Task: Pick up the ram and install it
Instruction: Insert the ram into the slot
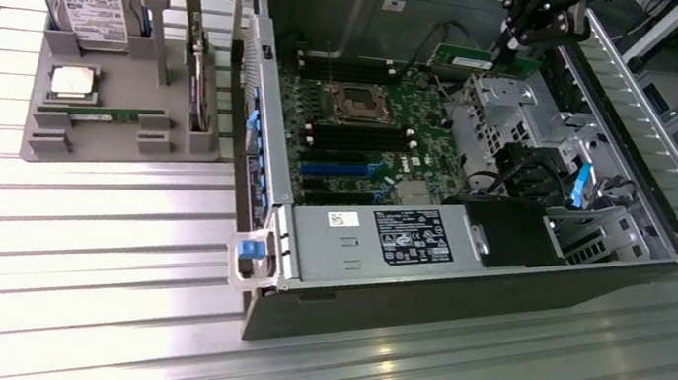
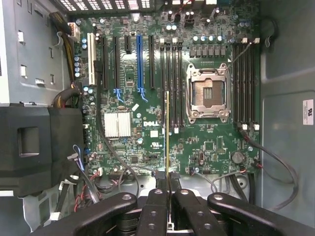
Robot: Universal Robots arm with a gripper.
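- The bench (image 1: 105, 247) is a ribbed metal surface that carries everything.
- The open computer case (image 1: 457, 301) lies on its side across the middle of the bench, reaching toward the edge on the exterior view's right.
- The motherboard (image 1: 359, 143) (image 2: 147, 142) covers the case floor. A grey power supply (image 1: 372, 240) sits at the case's near end.
- A grey holder (image 1: 94, 141) stands near the bench's far corner on the exterior view's left, well apart from the gripper. It carries the hard drive (image 1: 93, 1) and the square processor chip (image 1: 72, 83).
- The gripper (image 1: 509, 46) (image 2: 167, 179) hangs over the far end of the case. Its fingers (image 2: 152, 206) are closed tight on the ram.
- The ram (image 1: 463, 64) (image 2: 168, 132) is pinched partway along its length and sits above the board, not seated. In the wrist view it shows edge-on as a thin line running parallel to the black memory slots (image 2: 173, 83).
- The empty processor socket (image 1: 358, 103) (image 2: 207, 93) lies between two banks of those slots.
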